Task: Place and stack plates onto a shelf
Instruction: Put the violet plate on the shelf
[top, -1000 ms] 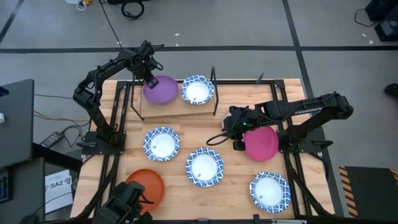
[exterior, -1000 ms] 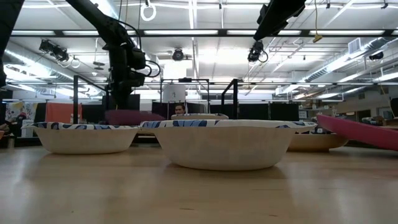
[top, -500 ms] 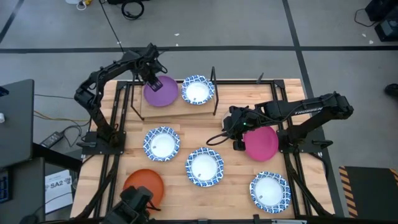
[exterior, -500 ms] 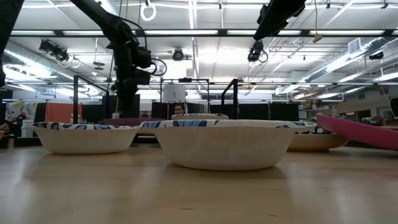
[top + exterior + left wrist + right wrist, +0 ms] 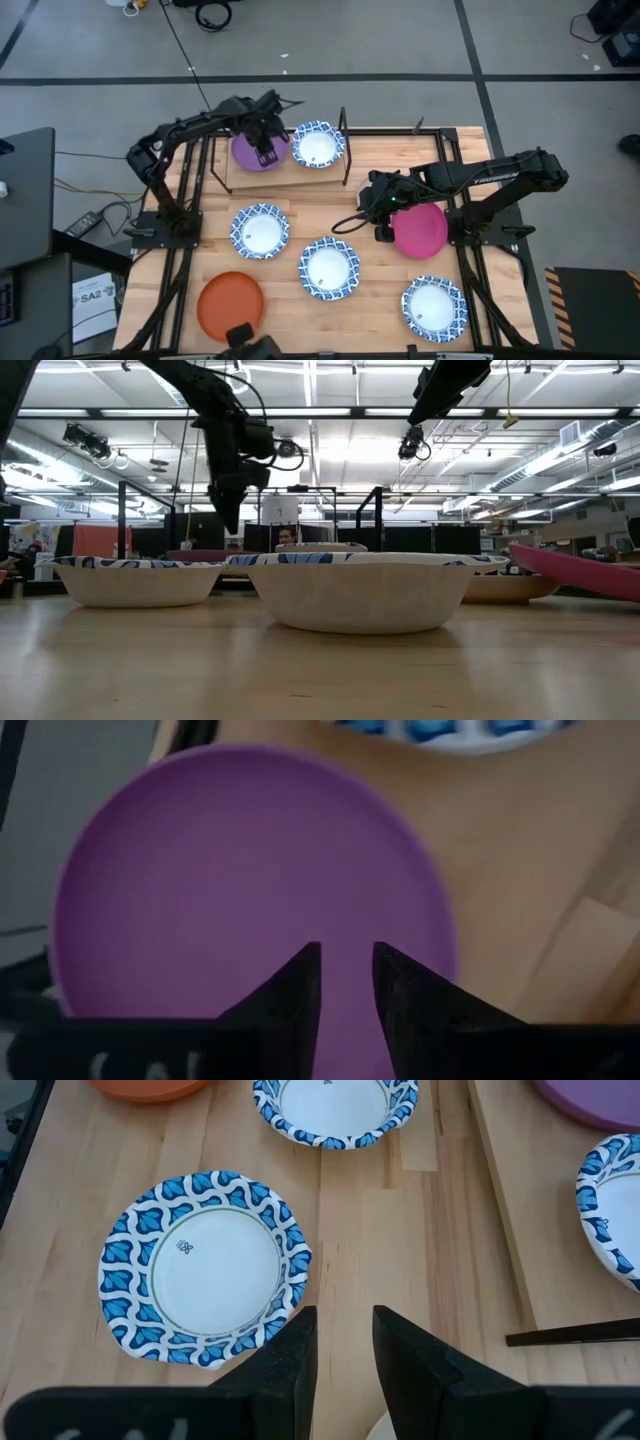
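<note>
The purple plate (image 5: 250,152) lies on the shelf (image 5: 300,172) at the far left, beside a blue-rimmed plate (image 5: 318,145). The left end effector (image 5: 266,152) hovers above it, fingers slightly parted, grasping nothing. The right end effector (image 5: 381,222) hangs mid-counter at the magenta plate's (image 5: 422,230) left edge; whether it grips it I cannot tell. That placement looks finished; next, I'd judge, another plate must be fetched and stacked.

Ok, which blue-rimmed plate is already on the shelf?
The blue-rimmed plate beside the purple plate on the shelf; the other three blue-rimmed ones sit on the table.
</note>
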Action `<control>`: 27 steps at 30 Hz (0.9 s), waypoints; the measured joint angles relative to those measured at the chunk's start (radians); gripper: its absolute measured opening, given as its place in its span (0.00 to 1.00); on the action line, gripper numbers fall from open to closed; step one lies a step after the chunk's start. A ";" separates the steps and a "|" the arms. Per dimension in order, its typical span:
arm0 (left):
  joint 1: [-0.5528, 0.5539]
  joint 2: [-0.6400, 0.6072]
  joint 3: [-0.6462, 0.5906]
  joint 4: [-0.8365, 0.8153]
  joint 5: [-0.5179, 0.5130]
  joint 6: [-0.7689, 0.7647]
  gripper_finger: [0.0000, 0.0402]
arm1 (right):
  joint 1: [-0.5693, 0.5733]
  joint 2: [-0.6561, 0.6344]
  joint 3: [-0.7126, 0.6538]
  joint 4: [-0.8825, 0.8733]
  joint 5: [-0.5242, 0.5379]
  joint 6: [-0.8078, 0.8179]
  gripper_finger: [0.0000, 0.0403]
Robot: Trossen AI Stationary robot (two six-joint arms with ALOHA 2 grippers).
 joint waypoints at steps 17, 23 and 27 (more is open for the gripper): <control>-0.061 0.059 -0.001 0.027 -0.086 -0.078 0.06 | 0.000 0.000 0.000 0.001 0.000 0.000 0.26; -0.070 0.111 -0.001 0.032 -0.084 -0.083 0.01 | 0.000 0.000 0.000 0.001 0.000 0.000 0.26; -0.081 0.128 -0.001 0.026 -0.058 -0.085 0.03 | 0.000 0.000 0.000 0.000 0.000 0.000 0.26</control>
